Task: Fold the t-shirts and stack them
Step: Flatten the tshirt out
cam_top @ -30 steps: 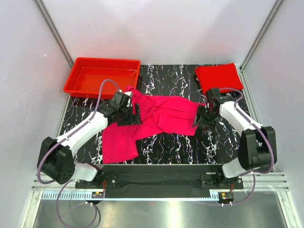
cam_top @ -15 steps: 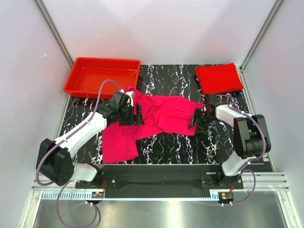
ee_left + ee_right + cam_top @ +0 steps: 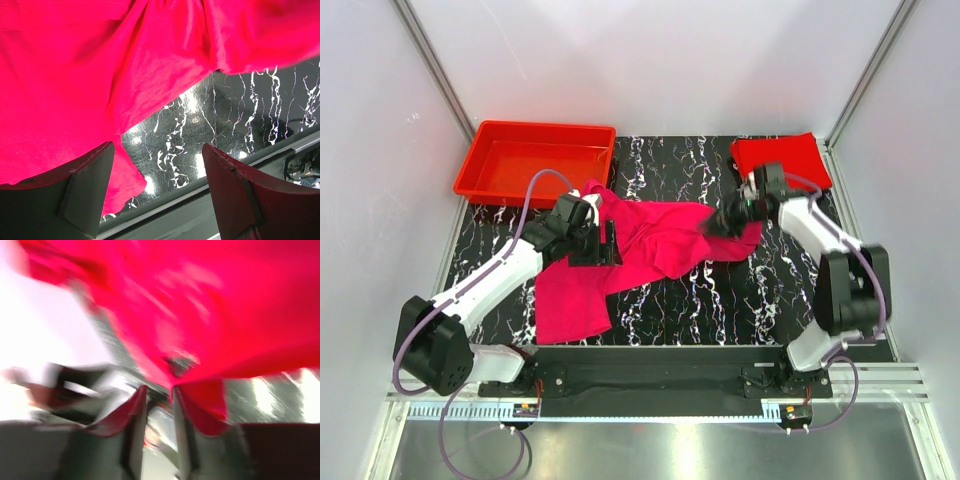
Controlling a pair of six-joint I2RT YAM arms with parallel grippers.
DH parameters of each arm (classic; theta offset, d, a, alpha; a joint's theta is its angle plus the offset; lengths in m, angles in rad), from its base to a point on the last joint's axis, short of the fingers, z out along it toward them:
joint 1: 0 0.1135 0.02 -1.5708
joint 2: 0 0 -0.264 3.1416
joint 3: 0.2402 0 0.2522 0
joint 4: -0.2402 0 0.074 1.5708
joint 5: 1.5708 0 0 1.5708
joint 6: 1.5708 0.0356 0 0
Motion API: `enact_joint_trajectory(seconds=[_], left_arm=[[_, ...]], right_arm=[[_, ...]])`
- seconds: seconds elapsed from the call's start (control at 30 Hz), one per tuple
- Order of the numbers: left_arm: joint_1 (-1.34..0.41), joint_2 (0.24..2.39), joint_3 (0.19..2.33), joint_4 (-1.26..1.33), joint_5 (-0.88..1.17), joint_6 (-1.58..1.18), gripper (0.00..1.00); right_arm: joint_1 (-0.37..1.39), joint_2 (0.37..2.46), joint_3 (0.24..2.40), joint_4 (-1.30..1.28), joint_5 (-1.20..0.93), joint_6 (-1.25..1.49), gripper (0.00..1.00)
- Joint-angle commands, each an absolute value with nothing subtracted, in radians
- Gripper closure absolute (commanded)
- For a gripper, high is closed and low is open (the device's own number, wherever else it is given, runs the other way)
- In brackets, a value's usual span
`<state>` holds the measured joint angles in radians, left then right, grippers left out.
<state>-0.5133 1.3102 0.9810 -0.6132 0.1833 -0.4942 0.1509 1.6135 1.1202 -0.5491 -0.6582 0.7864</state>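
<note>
Magenta t-shirt [image 3: 660, 238] sprawls mid-counter — right gripper [image 3: 727, 222] pinches its right hem, left gripper [image 3: 610, 243] gapes wide above it. Carry that hem across level, I'd say; red t-shirt [image 3: 785, 165] folded, far-right corner.

Soft magenta cloth t-shirt [image 3: 655, 235], glossy marbled table [image 3: 720, 300], shiny plastic tray [image 3: 535, 165]

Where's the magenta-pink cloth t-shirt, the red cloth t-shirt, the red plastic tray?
magenta-pink t-shirt [image 3: 575, 300]: top view, lower-left flat panel.
red t-shirt [image 3: 792, 158]: top view, middle of fold.
red tray [image 3: 510, 160]: top view, bare floor.
</note>
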Motion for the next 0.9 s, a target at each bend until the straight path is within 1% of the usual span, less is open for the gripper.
enact_joint_trajectory(seconds=[0.0,0.03,0.07,0.1,0.13,0.17,0.2,0.23,0.27,0.3,0.33,0.4,0.43,0.47,0.5,0.6,0.7,0.77,0.8,0.87], left_arm=[[-0.515,1.293,0.996,-0.597,0.186,-0.482,0.24],[-0.515,1.293,0.994,-0.594,0.196,-0.488,0.24],[-0.515,1.290,0.993,-0.589,0.198,-0.489,0.24],[-0.515,1.290,0.991,-0.591,0.201,-0.491,0.24],[-0.515,1.282,0.989,-0.592,0.202,-0.491,0.24],[-0.515,1.279,0.985,-0.595,0.201,-0.491,0.24],[-0.515,1.272,0.982,-0.597,0.202,-0.489,0.24],[-0.515,1.264,0.974,-0.598,0.195,-0.488,0.24],[-0.515,1.246,0.959,-0.598,0.190,-0.488,0.24],[-0.515,1.236,0.948,-0.597,0.189,-0.489,0.24],[-0.515,1.229,0.939,-0.597,0.184,-0.492,0.24],[-0.515,1.213,0.920,-0.601,0.181,-0.492,0.24],[-0.515,1.210,0.916,-0.601,0.183,-0.494,0.24],[-0.517,1.210,0.910,-0.606,0.186,-0.494,0.24],[-0.515,1.210,0.905,-0.606,0.186,-0.494,0.24],[-0.515,1.207,0.896,-0.610,0.190,-0.500,0.24],[-0.515,1.206,0.899,-0.623,0.196,-0.500,0.24],[-0.517,1.204,0.902,-0.629,0.198,-0.500,0.24],[-0.515,1.203,0.903,-0.632,0.198,-0.499,0.24],[-0.515,1.201,0.905,-0.640,0.198,-0.499,0.24]], right_arm=[[0.127,1.816,1.327,-0.347,-0.806,1.107,0.59],[0.126,1.857,1.389,-0.266,-0.822,1.186,0.56],[0.124,1.924,1.428,-0.270,-0.831,1.193,0.54],[0.123,1.948,1.472,-0.296,-0.830,1.166,0.51],[0.124,1.968,1.568,-0.449,-0.804,1.110,0.49],[0.124,1.976,1.607,-0.533,-0.769,0.954,0.47],[0.124,1.970,1.633,-0.604,-0.694,0.878,0.46],[0.124,1.945,1.650,-0.715,-0.657,0.742,0.46],[0.124,1.930,1.651,-0.762,-0.614,0.674,0.46],[0.126,1.910,1.640,-0.822,-0.512,0.611,0.46],[0.126,1.886,1.581,-0.827,-0.462,0.524,0.47],[0.124,1.819,1.514,-0.822,-0.375,0.462,0.52],[0.126,1.801,1.461,-0.813,-0.371,0.433,0.57],[0.126,1.799,1.436,-0.798,-0.385,0.436,0.65],[0.126,1.804,1.415,-0.758,-0.417,0.445,0.70],[0.127,1.841,1.367,-0.675,-0.431,0.498,0.80],[0.141,1.902,1.388,-0.641,-0.431,0.509,0.81],[0.147,1.945,1.408,-0.634,-0.433,0.518,0.79],[0.147,1.957,1.416,-0.629,-0.437,0.518,0.75],[0.147,1.985,1.416,-0.621,-0.440,0.523,0.73]])
